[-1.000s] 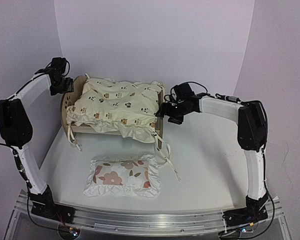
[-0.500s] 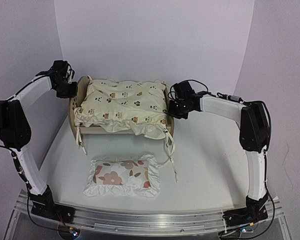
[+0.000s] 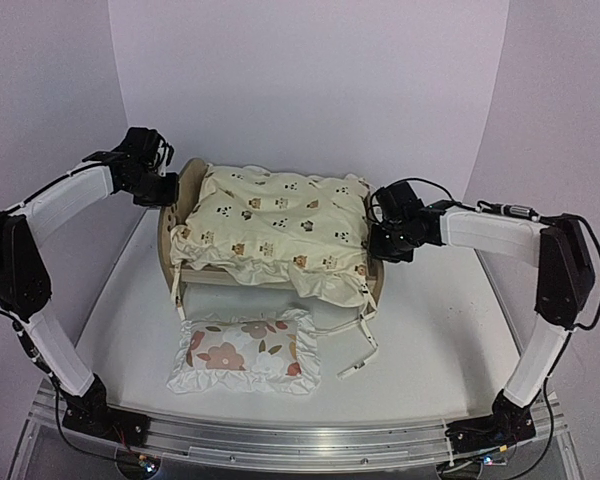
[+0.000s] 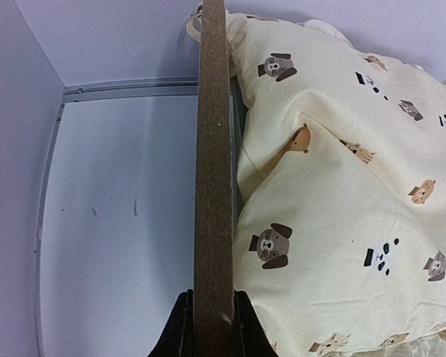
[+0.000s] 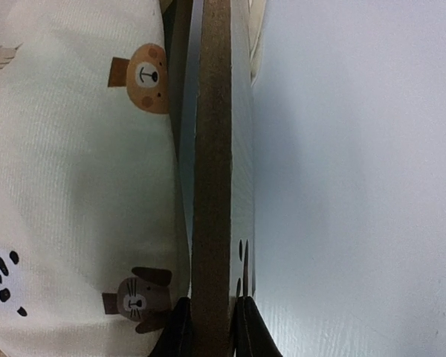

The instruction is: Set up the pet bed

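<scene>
Though the top view hides it, wrist views show left gripper [image 4: 212,331] and right gripper [image 5: 212,329] pinching the pet bed [image 4: 212,149].

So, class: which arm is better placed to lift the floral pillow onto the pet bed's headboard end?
Left, probably: its end effector grips the pet bed's headboard, and the floral pillow lies nearer that end.

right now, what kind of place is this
Probably a robot test booth, not a home: a left arm and right arm bolted to a metal rail, a plain white backdrop curving round the table, and only a pet bed and pillow staged on it.
</scene>
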You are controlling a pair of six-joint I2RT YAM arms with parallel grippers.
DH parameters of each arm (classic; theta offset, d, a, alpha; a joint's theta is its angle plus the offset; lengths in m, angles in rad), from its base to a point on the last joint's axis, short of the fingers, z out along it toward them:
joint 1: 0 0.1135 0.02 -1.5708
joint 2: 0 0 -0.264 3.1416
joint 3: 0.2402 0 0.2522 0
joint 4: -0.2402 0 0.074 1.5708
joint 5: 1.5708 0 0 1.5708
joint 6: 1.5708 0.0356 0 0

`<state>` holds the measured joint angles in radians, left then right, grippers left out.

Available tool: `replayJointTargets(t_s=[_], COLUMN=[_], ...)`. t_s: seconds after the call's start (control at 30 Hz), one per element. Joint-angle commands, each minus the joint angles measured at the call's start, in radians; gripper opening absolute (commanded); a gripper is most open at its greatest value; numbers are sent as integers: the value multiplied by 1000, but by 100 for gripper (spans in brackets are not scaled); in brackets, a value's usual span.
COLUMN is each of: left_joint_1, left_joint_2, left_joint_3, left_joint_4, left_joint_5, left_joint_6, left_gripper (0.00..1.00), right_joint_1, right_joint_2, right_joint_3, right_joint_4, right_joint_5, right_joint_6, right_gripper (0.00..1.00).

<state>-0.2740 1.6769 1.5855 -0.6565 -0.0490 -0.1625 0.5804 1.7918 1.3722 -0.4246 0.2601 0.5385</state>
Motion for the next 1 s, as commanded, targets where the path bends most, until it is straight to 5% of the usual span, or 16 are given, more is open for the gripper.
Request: replayJointTargets(t_s=[0.0, 0.13, 0.3, 0.4, 0.67, 0.83, 0.9, 0.97], left_joint_1=[-65, -96, -96, -96, -96, -97, -96, -96], left_joint_2=[-56, -98, -174, -213, -302, -365, -400, -434], left_joint_3=[-106, -184, -256, -276, -300, -297, -293, -297], left_joint_4=[60, 84, 111, 123, 116, 65, 33, -2], left_joint_5=[157, 145, 66, 8, -17, -62, -86, -115], left_joint_6=[-121, -130, -135, -135, -132, -156, -162, -163], left_gripper=[5, 8, 11, 26, 68, 81, 98, 99], right_joint_1=[35, 35, 35, 35, 47, 143, 199, 262], right_joint_2=[-151, -215, -256, -277, -276, -148, -84, 4], right_joint_3=[-152, -237, -203, -148, 19, 201, 285, 371], right_joint_4=[-12, -14, -37, -65, -92, -127, -129, -129], right_joint_5=[5, 32, 1, 4, -108, -99, -114, -113], right_joint_6=[-51, -41, -113, -173, -301, -379, -414, -456], right_gripper=[0, 10, 63, 85, 93, 95, 96, 96])
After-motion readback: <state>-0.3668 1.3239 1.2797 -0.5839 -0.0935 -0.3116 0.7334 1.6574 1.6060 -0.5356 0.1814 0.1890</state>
